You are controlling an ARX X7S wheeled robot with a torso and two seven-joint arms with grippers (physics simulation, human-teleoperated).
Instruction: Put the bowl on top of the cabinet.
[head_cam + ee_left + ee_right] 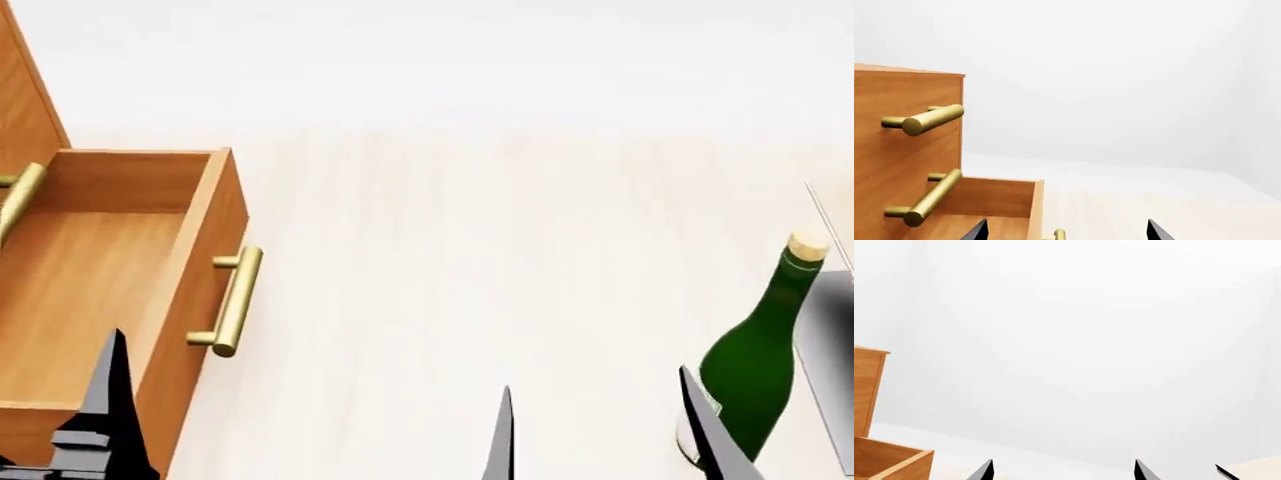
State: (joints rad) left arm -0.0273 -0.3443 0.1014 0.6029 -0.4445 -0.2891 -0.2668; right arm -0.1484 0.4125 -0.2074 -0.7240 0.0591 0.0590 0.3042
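Large orange-brown wooden cabinet (pixel 27 120) at far left in the head view, smooth grain, flat square edges. One drawer (pixel 127 290) pulled out and open, shallow box shape, plain wood bottom inside with nothing seen in it. Brass cylindrical bar handle (pixel 235 301) on the drawer front, matte gold, held on two short round posts. In the left wrist view, two more handles of the same kind (pixel 924 119) on the closed drawer fronts above, and the sharp top corner of the cabinet against the white wall.

Pale, lightly grained floor (pixel 481 270) across the middle. Green glass wine bottle (pixel 754 360) standing upright at right, glossy, long neck, cream-coloured cap, white base. Thin grey edge of another object just beside it at the frame border, not clear what.

Left hand (pixel 1066 231): only two black pointed fingertips visible, spread well apart, nothing between them. Right hand (pixel 1063 470): same black wedge-shaped tips, also wide apart and holding nothing; in the head view its one tip in front of the bottle base.

Patterned bowl not visible in any view; position cannot be told.
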